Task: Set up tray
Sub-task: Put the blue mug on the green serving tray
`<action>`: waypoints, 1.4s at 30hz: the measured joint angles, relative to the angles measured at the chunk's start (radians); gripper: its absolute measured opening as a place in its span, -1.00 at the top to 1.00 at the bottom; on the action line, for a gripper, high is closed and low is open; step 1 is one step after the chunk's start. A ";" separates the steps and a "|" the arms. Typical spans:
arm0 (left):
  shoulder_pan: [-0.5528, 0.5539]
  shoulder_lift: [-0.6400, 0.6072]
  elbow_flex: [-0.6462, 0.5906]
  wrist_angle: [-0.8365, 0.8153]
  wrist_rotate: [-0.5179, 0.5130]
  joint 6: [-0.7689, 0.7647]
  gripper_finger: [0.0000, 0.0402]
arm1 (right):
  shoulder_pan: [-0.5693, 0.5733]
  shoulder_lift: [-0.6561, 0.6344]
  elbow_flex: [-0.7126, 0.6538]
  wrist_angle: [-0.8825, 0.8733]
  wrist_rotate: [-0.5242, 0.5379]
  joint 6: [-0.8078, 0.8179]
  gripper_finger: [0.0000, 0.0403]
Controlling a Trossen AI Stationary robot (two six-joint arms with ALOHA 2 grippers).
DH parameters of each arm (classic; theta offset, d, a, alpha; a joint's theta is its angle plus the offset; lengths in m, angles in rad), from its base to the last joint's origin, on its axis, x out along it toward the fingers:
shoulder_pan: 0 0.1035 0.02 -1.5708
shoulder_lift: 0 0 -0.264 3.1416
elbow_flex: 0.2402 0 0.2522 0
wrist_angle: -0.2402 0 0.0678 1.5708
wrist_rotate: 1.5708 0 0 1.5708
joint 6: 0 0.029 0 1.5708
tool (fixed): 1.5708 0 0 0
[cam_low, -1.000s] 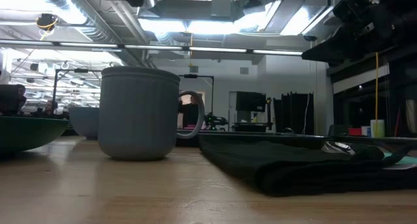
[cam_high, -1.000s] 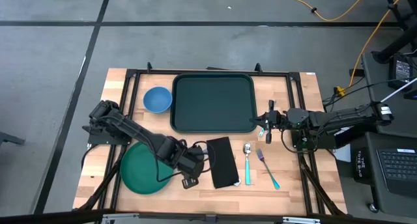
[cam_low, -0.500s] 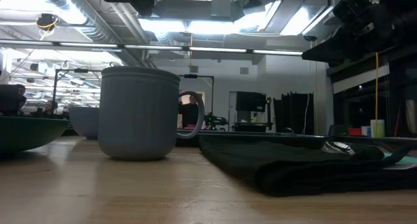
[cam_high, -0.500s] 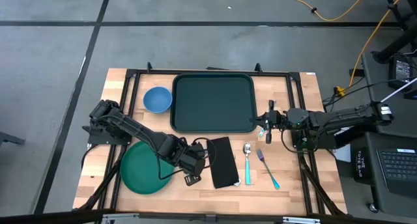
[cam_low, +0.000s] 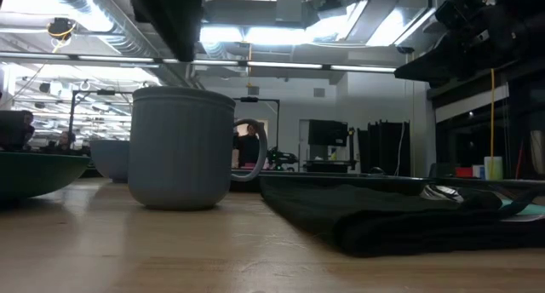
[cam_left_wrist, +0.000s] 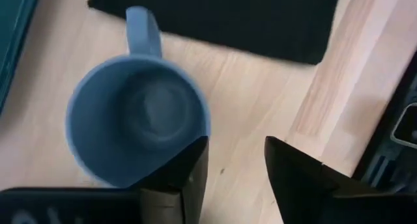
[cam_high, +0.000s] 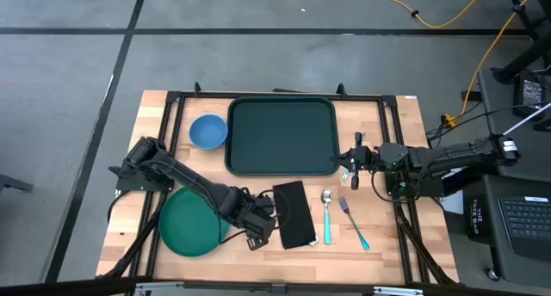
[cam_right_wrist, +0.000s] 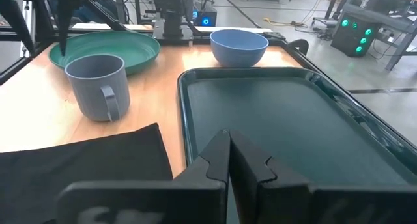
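Overhead, ceiling lights (cam_low: pixel 255 33) glare above the wooden table (cam_high: pixel 151 124).

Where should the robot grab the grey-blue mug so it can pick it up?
Probably the rim, from straight above, with one finger inside the wall and one outside. The mug stands upright with its mouth open to the left gripper, which hangs over it with its fingers apart. Its handle points toward the black napkin, so a rim spot away from the handle looks easiest.
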 joint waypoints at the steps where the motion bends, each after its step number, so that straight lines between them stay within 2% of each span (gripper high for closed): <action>1: 0.000 0.007 0.001 0.012 0.001 0.000 0.26 | 0.000 0.000 0.000 -0.001 0.000 0.000 0.95; 12: 0.007 0.076 0.001 0.007 -0.001 0.039 0.24 | 0.000 0.000 0.000 -0.001 0.001 0.001 0.95; 27: 0.015 0.093 0.001 -0.009 -0.035 0.067 0.25 | 0.000 0.000 0.000 0.000 0.001 0.001 0.95; 38: 0.014 0.093 0.001 -0.040 -0.046 0.076 0.56 | 0.000 0.000 0.000 0.000 0.001 0.001 0.95; 42: 0.014 0.106 0.001 -0.040 -0.011 0.097 0.64 | 0.000 0.000 0.000 0.000 0.001 0.001 0.95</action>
